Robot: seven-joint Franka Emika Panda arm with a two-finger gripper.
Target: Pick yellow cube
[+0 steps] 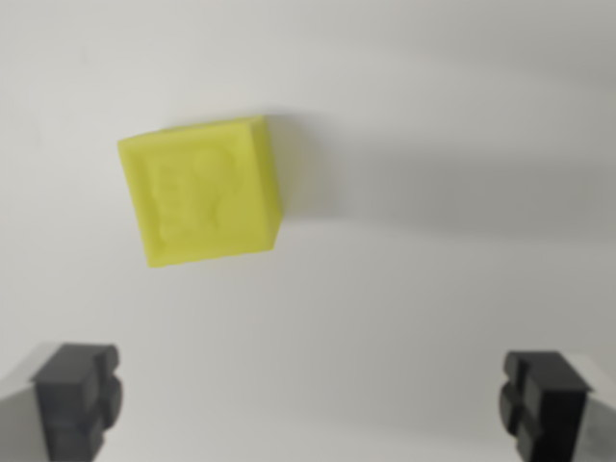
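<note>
White surface (433,115), yellow cube (204,192) ahead of spread gripper (313,399), apart

A bare test or laboratory bench is suggested, though little of the place can be seen. A plain, matte white tabletop (433,289) fills the wrist view, unmarked and uncluttered. Only a small yellow plastic cube with an embossed top face (202,191) is set on it, its soft shadow cast toward the wrist view's right.
</note>
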